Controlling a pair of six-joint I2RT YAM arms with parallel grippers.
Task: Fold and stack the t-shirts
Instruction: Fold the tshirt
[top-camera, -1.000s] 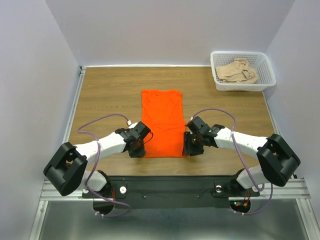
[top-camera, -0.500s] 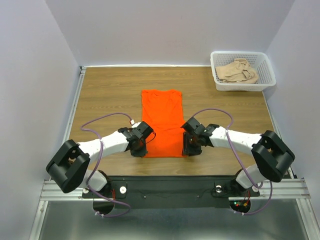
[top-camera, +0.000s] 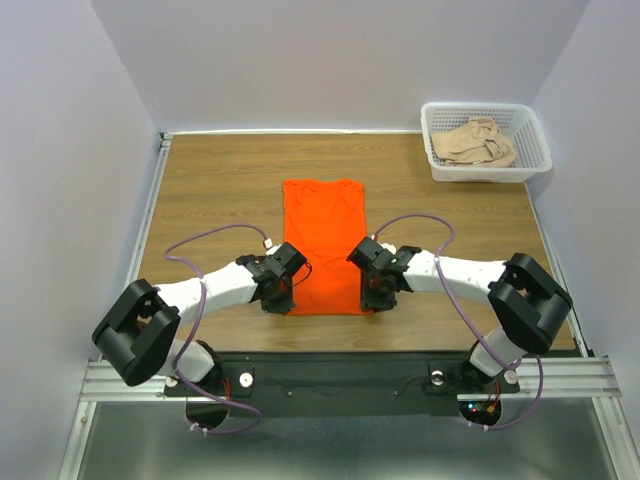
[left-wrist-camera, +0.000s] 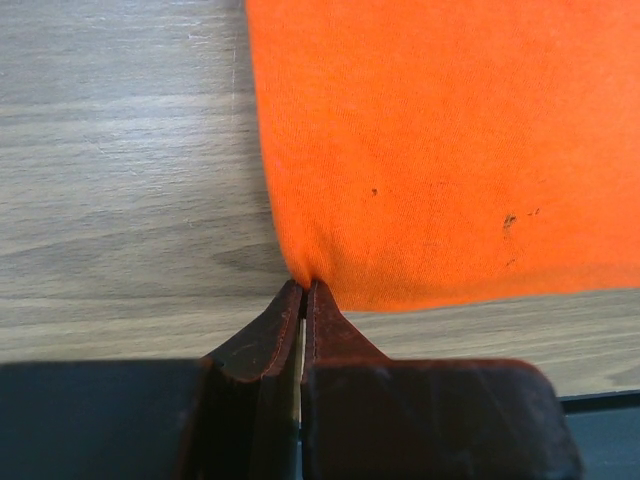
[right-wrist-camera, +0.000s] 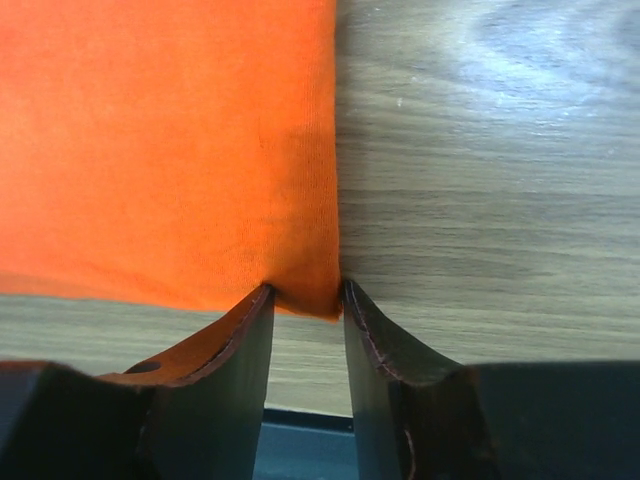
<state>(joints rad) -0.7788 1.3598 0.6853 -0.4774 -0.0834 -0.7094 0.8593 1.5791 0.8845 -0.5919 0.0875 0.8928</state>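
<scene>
The orange t-shirt (top-camera: 323, 245) lies flat in the middle of the wooden surface (top-camera: 210, 190), folded into a long narrow strip with its neck end away from the arms and its hem toward them. The beige t-shirt (top-camera: 478, 142) sits crumpled in the white basket (top-camera: 487, 173) at the far right corner, well apart from the orange one.

Both arms reach inward and low, forearms almost level with the surface, each wrist at one near corner of the orange t-shirt. The left arm (top-camera: 205, 290) comes in from the left; its left fingers (left-wrist-camera: 303, 292) are pressed together to a thin slit right at the near left corner, and the cloth puckers toward the tips – it appears pinched, though how much fabric lies between them is hard to see. The right arm (top-camera: 460, 272) mirrors it; the right fingers (right-wrist-camera: 255, 320) stand apart on either side of the near right corner, cloth between them, not yet clamped.

Against a second ago, the right wrist has slid leftward from beside the hem onto the corner, and its elbow has drawn in toward the centre. The left wrist has edged slightly inward. The orange t-shirt and the basket have not shifted.
</scene>
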